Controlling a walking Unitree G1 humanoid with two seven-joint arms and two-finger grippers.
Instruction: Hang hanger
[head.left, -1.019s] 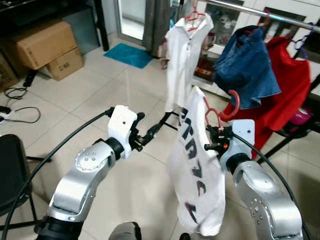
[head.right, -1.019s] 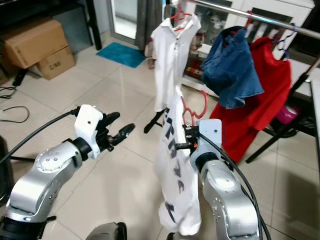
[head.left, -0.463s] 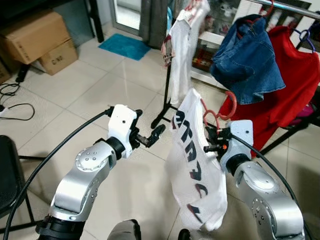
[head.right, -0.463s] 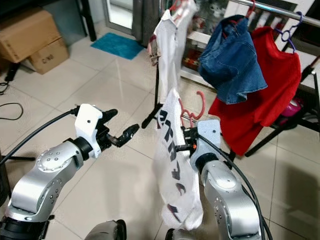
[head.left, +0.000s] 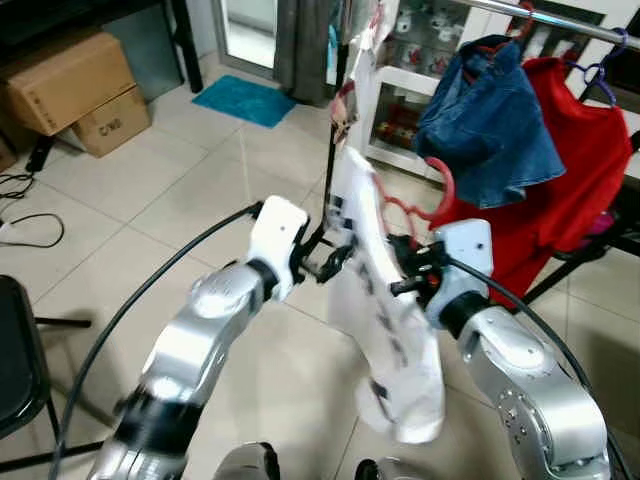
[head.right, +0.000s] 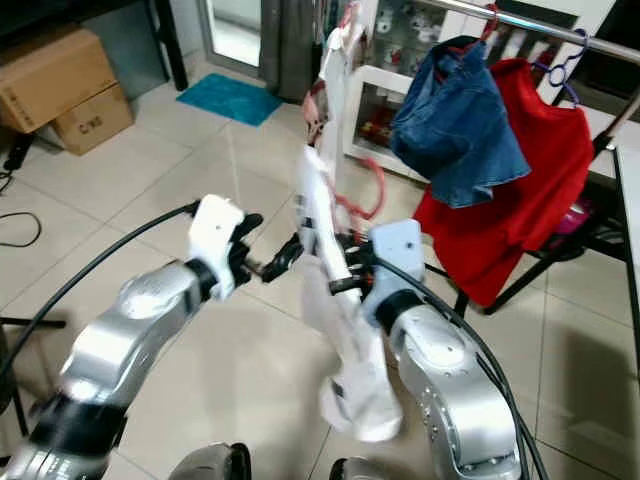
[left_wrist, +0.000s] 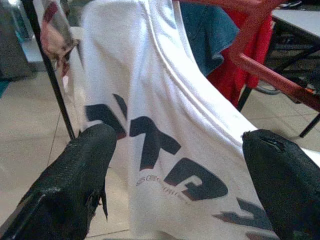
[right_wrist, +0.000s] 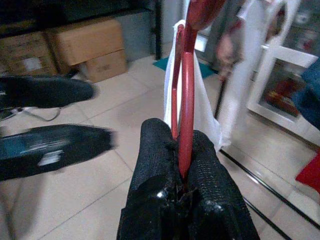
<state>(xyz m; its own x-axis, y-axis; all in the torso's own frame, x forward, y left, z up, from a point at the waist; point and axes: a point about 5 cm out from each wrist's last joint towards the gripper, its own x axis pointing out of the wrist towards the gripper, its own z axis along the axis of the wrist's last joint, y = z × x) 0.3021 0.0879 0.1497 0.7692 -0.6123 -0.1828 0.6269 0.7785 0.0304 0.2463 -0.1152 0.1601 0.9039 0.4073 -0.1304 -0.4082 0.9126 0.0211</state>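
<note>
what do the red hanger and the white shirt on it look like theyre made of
Red curved hanger: probably plastic, a thick, smooth, slightly glossy bar, shut in the right pincer. White printed shirt: soft woven or knit fabric, draping in folds, matte, with dark lettering.

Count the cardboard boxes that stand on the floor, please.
2: a cardboard box at the far left near the wall, and a small cardboard box beside it, with a large one resting on top. Others may be hidden beyond the frame.
</note>
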